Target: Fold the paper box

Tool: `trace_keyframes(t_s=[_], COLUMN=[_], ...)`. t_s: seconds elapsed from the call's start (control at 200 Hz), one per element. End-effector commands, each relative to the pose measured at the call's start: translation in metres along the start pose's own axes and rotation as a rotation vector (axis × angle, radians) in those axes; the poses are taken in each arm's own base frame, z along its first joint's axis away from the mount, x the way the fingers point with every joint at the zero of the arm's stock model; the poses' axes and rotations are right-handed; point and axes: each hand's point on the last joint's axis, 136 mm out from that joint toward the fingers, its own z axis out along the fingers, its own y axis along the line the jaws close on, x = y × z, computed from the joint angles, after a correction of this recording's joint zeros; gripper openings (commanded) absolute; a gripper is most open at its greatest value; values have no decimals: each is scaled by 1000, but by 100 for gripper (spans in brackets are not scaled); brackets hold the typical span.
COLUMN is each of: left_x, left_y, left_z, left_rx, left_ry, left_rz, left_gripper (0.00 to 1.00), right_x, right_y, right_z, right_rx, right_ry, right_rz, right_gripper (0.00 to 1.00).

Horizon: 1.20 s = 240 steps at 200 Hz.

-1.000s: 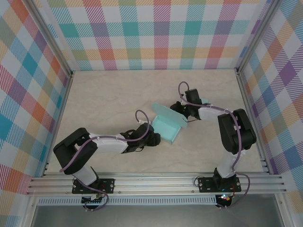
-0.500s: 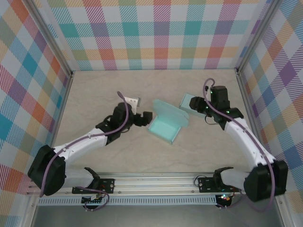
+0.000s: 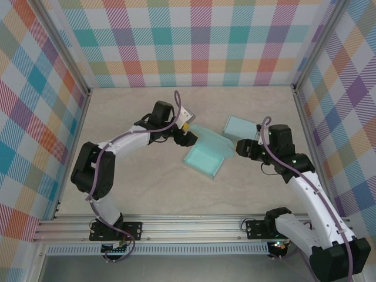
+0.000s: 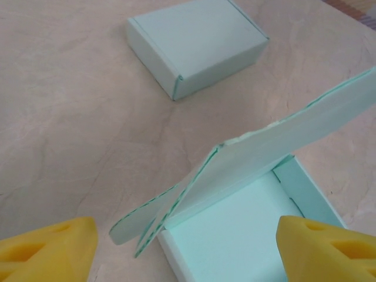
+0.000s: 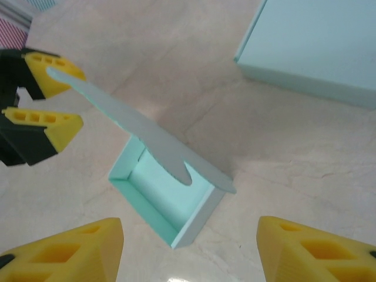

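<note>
The mint-green paper box [image 3: 202, 160] lies open in the middle of the table, its lid [image 3: 212, 141] standing up along the far side with a rounded side flap [image 4: 138, 220] sticking out. My left gripper [image 3: 189, 136] is open at the box's far-left corner. In the left wrist view, the left gripper [image 4: 188, 258] has one yellow fingertip on each side of that corner and the tray [image 4: 235, 235] below it. My right gripper [image 3: 241, 148] is open to the right of the box. In the right wrist view, the right gripper [image 5: 191, 252] is apart from the tray [image 5: 167, 191] and holds nothing.
A second mint box [image 3: 239, 126], closed, rests on the table behind and to the right of the open one; I also see this closed box [image 4: 194, 44] [image 5: 317, 41] from both wrists. Plaid walls surround the table, with bare marble tabletop [image 3: 129, 188] at the near left.
My left gripper has swung from the box's near-left side round to its far-left corner. My right gripper has drawn back from the lid to the right and opened, uncovering the closed box.
</note>
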Motion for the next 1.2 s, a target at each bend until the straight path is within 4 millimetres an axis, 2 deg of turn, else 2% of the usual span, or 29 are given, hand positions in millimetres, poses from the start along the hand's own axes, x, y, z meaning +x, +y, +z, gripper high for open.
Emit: trace_keyframes(t_s=[0.0, 0.09, 0.275, 0.46, 0.48, 0.55, 0.81, 0.91, 1.015, 1.195], left_x=[1, 5, 9, 2, 9, 10, 9, 8, 8, 8], left_y=[-6, -6, 8, 11, 8, 8, 12, 12, 11, 8], left_z=[-1, 6, 21, 24, 24, 24, 27, 27, 27, 25], left_rx=[103, 132, 107, 114, 125, 132, 125, 128, 135, 135], left_ry=[14, 25, 43, 44, 71, 83, 90, 96, 104, 112], left_rz=[57, 65, 80, 96, 79, 79, 80, 81, 74, 54], left_gripper=[80, 79, 78, 67, 65, 61, 51, 45, 32, 16], right_x=[18, 19, 18, 18, 18, 18, 13, 12, 11, 9], right_y=[2, 2, 6, 6, 6, 5, -2, -3, -4, -6], right_z=[11, 20, 36, 53, 55, 61, 79, 85, 89, 94], right_rx=[-18, -7, 14, 63, 68, 82, 128, 131, 139, 152], right_ry=[82, 96, 125, 157, 160, 166, 179, 182, 179, 171], right_rz=[-35, -60, -115, -158, -162, -171, -190, -193, -197, -197], right_gripper=[62, 61, 56, 51, 50, 49, 44, 41, 37, 27])
